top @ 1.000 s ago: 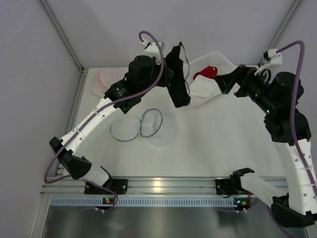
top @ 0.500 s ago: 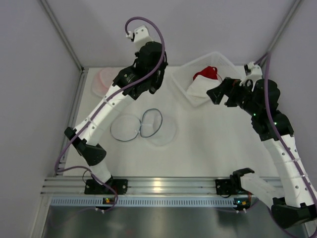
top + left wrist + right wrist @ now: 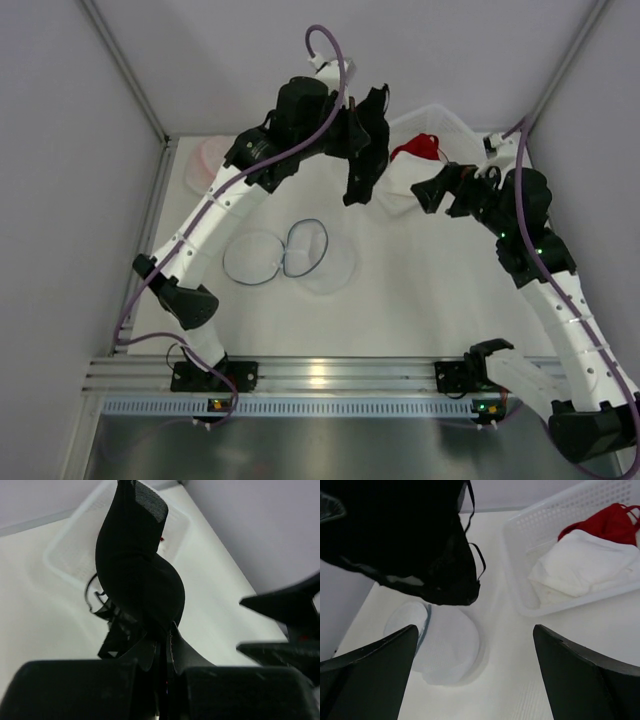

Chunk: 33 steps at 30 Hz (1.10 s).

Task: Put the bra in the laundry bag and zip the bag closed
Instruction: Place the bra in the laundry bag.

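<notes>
The left gripper (image 3: pixel 345 138) has its jaws clamped on the black bra (image 3: pixel 362 150). The left arm is near the middle, so the bra now hangs above the desk (image 3: pixel 430 290), beside the basket (image 3: pixel 452 124). The right gripper (image 3: pixel 441 190) has its jaws apart and empty. The laundry bag (image 3: pixel 300 255) lies flat to the near left, and insertion is not yet begun

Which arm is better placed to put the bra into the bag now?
Left. The left fingers are shut on the bra, which hangs in the air near the bag. The right fingers are open and empty, beside the basket.
</notes>
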{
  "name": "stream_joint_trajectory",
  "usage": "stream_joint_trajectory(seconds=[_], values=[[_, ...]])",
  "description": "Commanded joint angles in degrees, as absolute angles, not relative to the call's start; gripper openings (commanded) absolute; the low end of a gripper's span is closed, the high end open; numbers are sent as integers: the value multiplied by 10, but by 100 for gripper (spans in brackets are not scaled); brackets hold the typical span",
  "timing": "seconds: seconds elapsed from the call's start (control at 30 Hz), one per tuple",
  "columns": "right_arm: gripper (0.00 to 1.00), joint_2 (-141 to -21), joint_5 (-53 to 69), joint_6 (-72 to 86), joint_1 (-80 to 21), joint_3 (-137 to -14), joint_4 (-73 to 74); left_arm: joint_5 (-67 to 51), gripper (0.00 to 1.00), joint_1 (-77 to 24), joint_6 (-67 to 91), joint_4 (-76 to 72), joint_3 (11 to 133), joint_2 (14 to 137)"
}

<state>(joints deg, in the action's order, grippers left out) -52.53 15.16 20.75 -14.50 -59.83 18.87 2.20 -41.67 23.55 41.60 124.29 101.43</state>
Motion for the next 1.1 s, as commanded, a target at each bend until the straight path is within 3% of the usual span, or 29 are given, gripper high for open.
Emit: stream_joint_trajectory(seconds=[0.0,0.13,0.3,0.43,0.67,1.07], values=[[99,-496,50,234,-144,-614,196,-196,0,-391,125,409,1231,973],[99,-417,16,258,-145,-561,175,-314,0,-353,9,441,1205,969],[99,-408,44,215,-145,-591,225,-304,0,-348,-75,509,1215,991],[99,-431,114,204,-144,-585,214,-316,0,-346,-75,510,1223,990],[99,-474,351,190,-148,-484,5,-280,0,-346,-37,510,1244,974],[99,-601,323,94,-231,-489,-160,-186,0,-345,79,510,1319,960]])
